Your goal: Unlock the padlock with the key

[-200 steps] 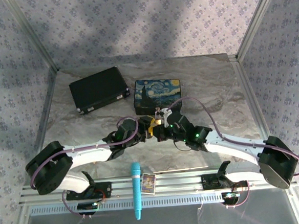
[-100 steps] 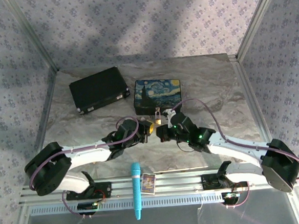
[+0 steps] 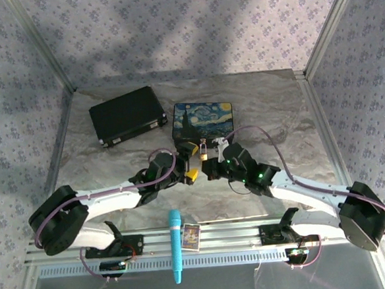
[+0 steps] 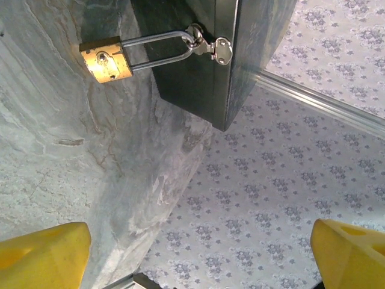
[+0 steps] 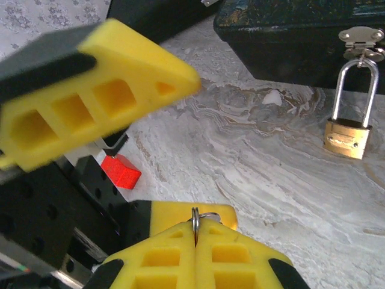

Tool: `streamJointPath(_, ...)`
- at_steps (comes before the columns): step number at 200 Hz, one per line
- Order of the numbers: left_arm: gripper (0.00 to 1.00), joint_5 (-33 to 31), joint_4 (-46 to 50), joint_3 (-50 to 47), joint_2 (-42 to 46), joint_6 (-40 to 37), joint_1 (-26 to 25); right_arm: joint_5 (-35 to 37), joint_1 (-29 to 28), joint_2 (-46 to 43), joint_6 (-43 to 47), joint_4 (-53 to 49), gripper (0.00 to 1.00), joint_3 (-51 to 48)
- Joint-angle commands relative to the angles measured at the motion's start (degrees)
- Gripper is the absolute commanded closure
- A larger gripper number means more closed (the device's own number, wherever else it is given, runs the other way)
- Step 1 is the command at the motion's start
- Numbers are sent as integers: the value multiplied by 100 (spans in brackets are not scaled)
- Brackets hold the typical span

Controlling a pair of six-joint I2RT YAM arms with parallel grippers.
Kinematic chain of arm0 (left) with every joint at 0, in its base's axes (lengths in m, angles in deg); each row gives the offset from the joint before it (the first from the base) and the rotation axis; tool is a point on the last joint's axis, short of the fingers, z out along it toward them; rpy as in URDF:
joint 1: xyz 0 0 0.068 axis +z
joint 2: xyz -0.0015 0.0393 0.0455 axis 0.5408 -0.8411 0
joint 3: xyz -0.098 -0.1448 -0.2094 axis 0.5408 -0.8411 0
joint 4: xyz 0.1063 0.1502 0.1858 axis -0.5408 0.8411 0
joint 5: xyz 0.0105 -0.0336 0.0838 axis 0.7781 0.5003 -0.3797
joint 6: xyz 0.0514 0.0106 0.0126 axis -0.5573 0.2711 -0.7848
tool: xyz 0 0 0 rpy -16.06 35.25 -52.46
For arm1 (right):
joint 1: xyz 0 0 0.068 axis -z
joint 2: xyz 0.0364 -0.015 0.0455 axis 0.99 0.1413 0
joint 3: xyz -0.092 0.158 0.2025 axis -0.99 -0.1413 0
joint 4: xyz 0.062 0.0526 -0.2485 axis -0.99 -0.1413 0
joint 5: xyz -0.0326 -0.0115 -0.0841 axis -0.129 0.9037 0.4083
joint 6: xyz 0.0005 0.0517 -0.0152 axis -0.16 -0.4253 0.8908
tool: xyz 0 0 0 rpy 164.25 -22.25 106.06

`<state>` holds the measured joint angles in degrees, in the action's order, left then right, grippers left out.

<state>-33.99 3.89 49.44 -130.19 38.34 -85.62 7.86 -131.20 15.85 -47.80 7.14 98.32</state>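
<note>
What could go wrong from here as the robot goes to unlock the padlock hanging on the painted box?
The padlock hangs free from the hasp of the painted box, and the left gripper is wide open, not steadying it, so a key pushed in may just swing it away. The right gripper is shut on a thin key ring at its pad tips; that could twist or slip. Both grippers sit close together by the lock and might bump.

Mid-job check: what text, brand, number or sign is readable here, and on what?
No text can be read.
Padlock: any stamp on the brass body is too blurred to read.
Small card on the front rail: print too small to read.
Painted box and black case: no lettering visible.
</note>
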Motion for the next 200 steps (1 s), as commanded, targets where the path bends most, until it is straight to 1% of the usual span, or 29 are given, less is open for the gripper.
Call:
streamJointPath(1, 10, 132, -553, 165, -196, 108, -48, -102, -120, 253, -24, 321, 100, 314)
streamJointPath(35, 22, 134, -1026, 49, -319, 299, -51, -277, -150, 429, -377, 858, 100, 167)
streamJointPath(49, 28, 123, -1258, -23, -382, 378, -45, -263, -174, 438, -395, 858, 100, 149)
streamJointPath(59, 32, 117, -1240, -42, -379, 390, -44, -250, -160, 413, -412, 844, 100, 119)
streamJointPath(76, 40, 115, -1073, -44, -344, 386, -23, -243, -124, 338, -435, 742, 100, 89)
streamJointPath(88, 47, 119, -1054, -44, -350, 373, -12, -245, -97, 283, -444, 681, 100, 69)
streamJointPath(99, 56, 131, -1016, -33, -353, 379, -10, -220, -87, 226, -451, 642, 100, 44)
streamJointPath(105, 59, 152, -978, -17, -367, 368, 6, -211, -80, 202, -462, 623, 100, 37)
streamJointPath(119, 63, 200, -882, 15, -373, 352, 8, -180, -62, 111, -455, 530, 100, 5)
streamJointPath(148, 66, 218, -788, 7, -383, 342, 28, -140, 8, -68, -416, 349, 100, -40)
streamJointPath(177, 75, 220, -748, -32, -374, 345, 63, -157, 82, -157, -428, 271, 100, -129)
streamJointPath(200, 77, 222, -708, -51, -352, 318, 74, -153, 108, -217, -429, 228, 100, -188)
